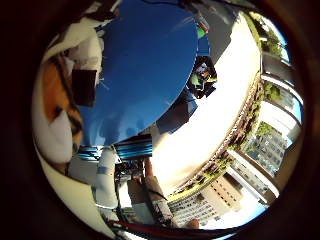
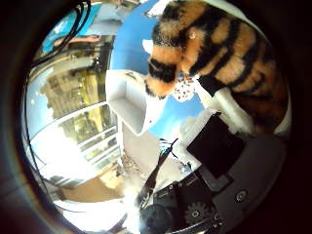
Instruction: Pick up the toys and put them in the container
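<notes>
Your robot hand (image 2: 219, 146) has its fingers curled round the striped tiger toy (image 2: 214, 44), pressed close against the palm. Beyond it you see the round blue table (image 1: 145, 65), with the white container (image 2: 127, 100) near its edge.

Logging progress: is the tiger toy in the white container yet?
No. The tiger toy sits against the hand, above the white container.

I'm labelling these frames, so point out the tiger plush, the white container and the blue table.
tiger plush (image 2: 219, 44), thumb side palm view, on its striped body.
white container (image 2: 127, 100), thumb side palm view, on its inner wall.
blue table (image 1: 145, 65), little finger side palm view, on its bare top.
</notes>
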{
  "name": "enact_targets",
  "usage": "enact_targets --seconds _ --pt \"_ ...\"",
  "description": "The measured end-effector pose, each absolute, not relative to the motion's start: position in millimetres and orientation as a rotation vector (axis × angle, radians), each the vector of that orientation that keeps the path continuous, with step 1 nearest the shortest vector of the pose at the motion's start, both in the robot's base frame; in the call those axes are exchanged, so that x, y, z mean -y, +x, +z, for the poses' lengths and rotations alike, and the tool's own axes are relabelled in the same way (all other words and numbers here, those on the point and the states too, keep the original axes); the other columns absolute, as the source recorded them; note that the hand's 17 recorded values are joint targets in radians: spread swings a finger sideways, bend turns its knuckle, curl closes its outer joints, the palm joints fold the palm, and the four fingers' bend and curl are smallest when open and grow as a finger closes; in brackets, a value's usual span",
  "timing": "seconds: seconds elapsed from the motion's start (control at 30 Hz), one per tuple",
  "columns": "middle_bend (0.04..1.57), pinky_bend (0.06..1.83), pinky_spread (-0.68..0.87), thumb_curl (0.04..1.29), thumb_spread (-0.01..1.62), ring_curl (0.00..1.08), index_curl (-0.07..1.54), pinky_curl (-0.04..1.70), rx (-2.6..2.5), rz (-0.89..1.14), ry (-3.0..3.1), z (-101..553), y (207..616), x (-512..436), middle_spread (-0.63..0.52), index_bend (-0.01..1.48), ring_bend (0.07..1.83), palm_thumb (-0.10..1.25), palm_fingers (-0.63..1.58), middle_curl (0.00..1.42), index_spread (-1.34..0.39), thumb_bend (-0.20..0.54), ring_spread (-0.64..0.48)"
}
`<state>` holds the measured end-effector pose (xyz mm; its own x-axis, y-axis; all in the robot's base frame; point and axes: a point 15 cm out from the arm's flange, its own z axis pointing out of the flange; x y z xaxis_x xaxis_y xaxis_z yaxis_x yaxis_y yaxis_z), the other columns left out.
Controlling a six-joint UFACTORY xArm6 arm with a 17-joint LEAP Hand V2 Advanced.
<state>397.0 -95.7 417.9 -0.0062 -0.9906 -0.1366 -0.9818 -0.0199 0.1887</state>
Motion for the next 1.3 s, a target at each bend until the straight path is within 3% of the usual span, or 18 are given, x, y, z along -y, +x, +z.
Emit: enact_targets --seconds 0.17,0.4,0.77,0.93,1.03,1.07,1.1,1.13,1.2,1.3 --pt "1.2 1.46 0.16 0.71 1.2 0.86 -0.02 0.93 2.043 -0.218 2.411 468.3 384.9 21.5 -0.25 0.81 1.43 0.94 0.84 1.1 -1.0 -0.012 -0.14" --pt "1.22 1.47 0.14 0.74 1.2 0.88 -0.02 0.97 1.862 -0.213 2.598 483.0 371.4 -101.7 -0.24 0.86 1.45 0.94 0.82 1.11 -1.06 -0.011 -0.15" --pt "1.24 1.48 0.13 0.77 1.19 0.88 -0.02 0.99 1.761 -0.265 2.598 396.3 413.7 -232.4 -0.23 0.91 1.47 0.94 0.81 1.11 -1.11 -0.013 -0.15" --pt "1.24 1.45 0.13 0.75 1.18 0.88 -0.01 1.01 1.825 -0.245 2.583 366.6 440.3 -255.6 -0.23 0.94 1.47 0.86 0.78 1.11 -1.12 -0.038 -0.14" --pt "1.12 1.36 0.17 0.7 1.17 0.8 0.03 0.96 1.842 -0.24 2.578 347.1 454.3 -264.9 -0.2 1.03 1.36 0.8 0.86 1.04 -0.98 -0.052 -0.06" --pt "0.96 1.31 0.2 0.67 1.18 0.77 0.06 0.94 1.838 -0.247 2.57 341.2 455.5 -265.5 -0.18 1.06 1.26 0.77 0.75 0.96 -0.81 -0.047 -0.02" --pt "0.89 1.31 0.21 0.66 1.18 0.75 0.05 0.93 1.831 -0.254 2.564 335.4 456.7 -265.4 -0.17 1.01 1.23 0.76 0.6 0.94 -0.76 -0.046 0.0" --pt "0.68 1.28 0.25 0.63 1.18 0.75 0.07 0.94 1.817 -0.261 2.562 328.9 458.2 -265.4 -0.14 0.95 1.16 0.74 0.22 0.86 -0.62 -0.04 0.06" --pt "0.51 1.12 0.3 0.61 1.17 0.64 0.09 0.86 1.772 -0.271 2.58 318.8 460.7 -265.3 -0.08 0.92 0.95 0.73 -0.1 0.75 -0.51 -0.034 0.14" --pt "0.36 1.01 0.36 0.58 1.17 0.5 0.08 0.75 1.695 -0.285 2.619 311.0 462.7 -261.6 -0.02 0.8 0.75 0.73 -0.17 0.62 -0.46 -0.029 0.2"
